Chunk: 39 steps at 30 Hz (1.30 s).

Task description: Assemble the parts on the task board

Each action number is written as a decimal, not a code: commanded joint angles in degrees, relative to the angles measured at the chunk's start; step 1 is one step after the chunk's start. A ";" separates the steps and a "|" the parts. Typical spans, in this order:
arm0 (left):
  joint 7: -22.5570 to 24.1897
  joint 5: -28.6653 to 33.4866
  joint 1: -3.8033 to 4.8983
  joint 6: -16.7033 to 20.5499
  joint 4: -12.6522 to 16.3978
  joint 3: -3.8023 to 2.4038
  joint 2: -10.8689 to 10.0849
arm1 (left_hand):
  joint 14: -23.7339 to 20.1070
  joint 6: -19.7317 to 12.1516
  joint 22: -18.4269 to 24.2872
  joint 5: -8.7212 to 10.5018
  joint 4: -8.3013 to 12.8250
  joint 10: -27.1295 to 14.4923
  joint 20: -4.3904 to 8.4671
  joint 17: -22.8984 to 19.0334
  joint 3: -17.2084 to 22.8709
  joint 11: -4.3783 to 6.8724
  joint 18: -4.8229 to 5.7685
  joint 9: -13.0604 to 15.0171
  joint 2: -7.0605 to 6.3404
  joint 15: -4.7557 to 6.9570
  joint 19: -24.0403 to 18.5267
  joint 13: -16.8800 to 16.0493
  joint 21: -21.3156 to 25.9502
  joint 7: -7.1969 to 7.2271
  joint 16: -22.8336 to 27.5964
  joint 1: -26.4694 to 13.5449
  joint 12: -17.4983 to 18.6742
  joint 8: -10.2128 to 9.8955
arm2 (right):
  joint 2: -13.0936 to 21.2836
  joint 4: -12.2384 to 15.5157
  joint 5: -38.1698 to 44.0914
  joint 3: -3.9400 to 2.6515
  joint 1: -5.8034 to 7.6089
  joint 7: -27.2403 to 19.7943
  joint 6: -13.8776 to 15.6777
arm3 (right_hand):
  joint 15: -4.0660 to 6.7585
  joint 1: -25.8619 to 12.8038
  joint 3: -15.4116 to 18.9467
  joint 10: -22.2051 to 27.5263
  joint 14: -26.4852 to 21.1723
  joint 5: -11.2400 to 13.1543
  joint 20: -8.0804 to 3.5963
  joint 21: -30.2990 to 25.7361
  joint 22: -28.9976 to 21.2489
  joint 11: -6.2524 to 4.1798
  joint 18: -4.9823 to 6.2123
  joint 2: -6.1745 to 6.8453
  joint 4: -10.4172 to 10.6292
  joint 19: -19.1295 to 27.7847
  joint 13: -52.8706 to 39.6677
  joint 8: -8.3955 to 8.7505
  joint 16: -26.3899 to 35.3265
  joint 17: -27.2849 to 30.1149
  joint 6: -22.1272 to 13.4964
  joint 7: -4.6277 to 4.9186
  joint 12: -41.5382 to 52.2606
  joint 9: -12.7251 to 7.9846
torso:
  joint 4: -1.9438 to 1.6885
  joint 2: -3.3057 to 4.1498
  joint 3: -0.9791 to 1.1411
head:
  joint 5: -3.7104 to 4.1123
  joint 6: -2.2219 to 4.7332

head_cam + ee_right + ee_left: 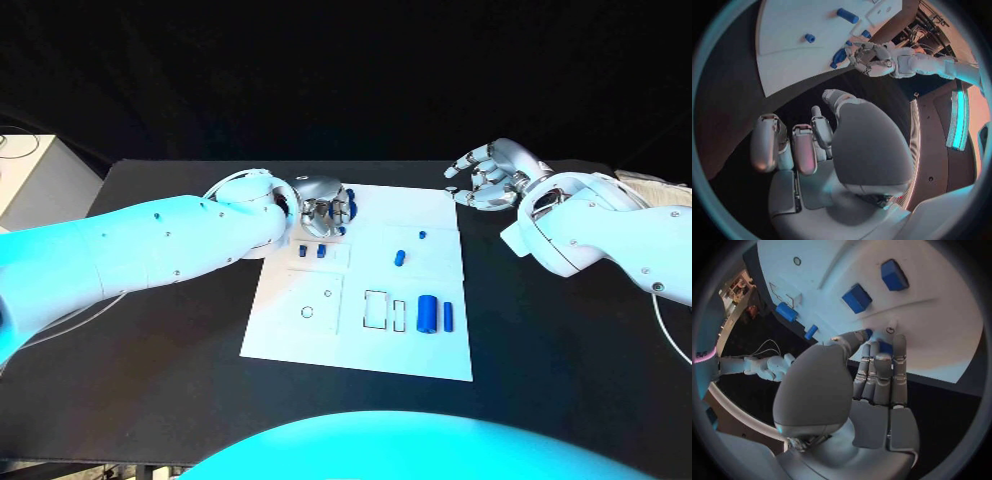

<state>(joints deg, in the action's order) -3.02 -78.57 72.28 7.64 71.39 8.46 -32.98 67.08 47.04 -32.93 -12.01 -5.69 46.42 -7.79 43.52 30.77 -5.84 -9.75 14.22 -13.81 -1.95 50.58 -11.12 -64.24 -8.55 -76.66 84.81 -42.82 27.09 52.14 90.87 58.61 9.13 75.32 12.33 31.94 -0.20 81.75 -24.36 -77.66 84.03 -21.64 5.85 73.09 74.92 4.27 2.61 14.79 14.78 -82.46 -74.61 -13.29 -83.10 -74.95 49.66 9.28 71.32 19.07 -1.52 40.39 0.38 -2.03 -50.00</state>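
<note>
One white task board (361,345) lies in the middle of the black bench (577,350), a flat rectangular plate with outlined recesses drawn on it. In the head view I count about six loose blue parts on it: two small blocks (309,251) side by side near the left hand, one short peg (400,258) at the centre, a tiny piece (423,234) beyond it, and a thick cylinder (428,314) with a thin rod (449,317) just beside it near the board's right edge. The left hand (325,206) is over the board's far left corner, fingers still partly open around a small blue part (884,347), not yet gripping it, as the left wrist view shows. The right hand (493,175) hovers off the board over the bench beyond its far right corner, fingers loosely curled and apart, holding nothing.
</note>
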 commanded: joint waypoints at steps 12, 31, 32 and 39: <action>0.46 0.22 -0.02 -2.04 -0.47 -0.05 0.88 | 1.93 2.09 -0.89 -0.04 0.18 1.39 0.28 1.32 1.80 0.00 -0.85 -0.65 -0.33 0.04 0.03 1.62 -1.53 -0.14 -1.56 -0.04 1.64 -0.73 | -0.09 0.05 0.26 0.00 -0.03 -0.56 -0.19 | 0.30 -0.36 -0.32 0.37 3.13 -0.40 -0.01 -0.11 6.48 -0.04 1.13 0.26 0.16 0.18 0.03 -0.36 0.27 -5.54 -0.36 0.12 -0.06 0.01 | -0.05 0.04 0.00 | 0.15 0.00; -0.73 0.21 -0.05 -4.62 -1.14 -0.03 1.26 | 2.57 2.19 -1.30 -0.03 0.63 1.58 0.12 1.57 2.73 -0.29 -0.86 -1.16 -0.26 -0.18 -0.01 2.93 -2.28 -0.45 -2.24 -0.21 3.57 -1.66 | -0.06 0.14 0.28 0.00 -0.03 -0.56 -0.19 | 0.30 -0.36 -0.32 0.37 3.13 -0.40 -0.01 -0.11 6.48 -0.04 1.13 0.26 0.16 0.18 0.03 -0.36 0.27 -5.54 -0.36 0.12 -0.06 0.01 | -0.02 0.02 -0.02 | 0.28 0.00; -0.70 0.22 -0.06 -4.62 -1.16 -0.03 1.29 | 2.67 2.21 -1.33 -0.03 0.69 1.69 0.12 1.70 2.81 -0.28 -0.87 -1.18 -0.21 -0.17 0.01 2.98 -2.33 -0.47 -2.31 -0.15 3.63 -1.70 | -0.07 0.14 0.28 0.00 -0.03 -0.57 -0.19 | 0.30 -0.36 -0.32 0.37 3.13 -0.40 -0.01 -0.11 6.48 -0.04 1.13 0.26 0.16 0.18 0.03 -0.36 0.27 -5.54 -0.36 0.12 -0.06 0.01 | -0.01 0.02 -0.02 | 0.27 0.00; 0.11 0.45 -0.12 -3.90 -1.19 -0.03 1.36 | 5.00 3.99 -1.99 0.07 1.48 4.54 0.39 4.09 4.06 0.37 -0.93 -1.14 0.96 0.38 0.54 3.61 -3.68 -0.30 -3.67 0.11 4.14 -1.71 | -0.09 0.16 0.29 0.00 -0.03 -0.58 -0.19 | 0.30 -0.36 -0.32 0.37 3.13 -0.40 -0.01 -0.11 6.48 -0.04 1.13 0.26 0.16 0.18 0.03 -0.36 0.27 -5.54 -0.36 0.12 -0.06 0.01 | -0.03 -0.03 -0.02 | 0.25 0.00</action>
<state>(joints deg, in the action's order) -3.46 -78.47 72.25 4.44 70.16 8.40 -31.74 71.84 50.87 -34.90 -12.01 -4.15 50.72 -7.48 47.51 34.68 -5.49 -9.75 13.01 -13.32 -1.51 50.90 -7.55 -67.85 -8.86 -80.29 85.02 -38.89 25.42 52.08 90.94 58.60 9.13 75.31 12.32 31.93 -0.20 81.75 -24.36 -77.66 84.03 -21.64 5.85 73.09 74.95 4.27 2.61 14.79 14.78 -82.46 -74.61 -13.29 -83.11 -74.92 49.66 9.28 71.32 19.07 -1.54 40.38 0.36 -1.74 -50.00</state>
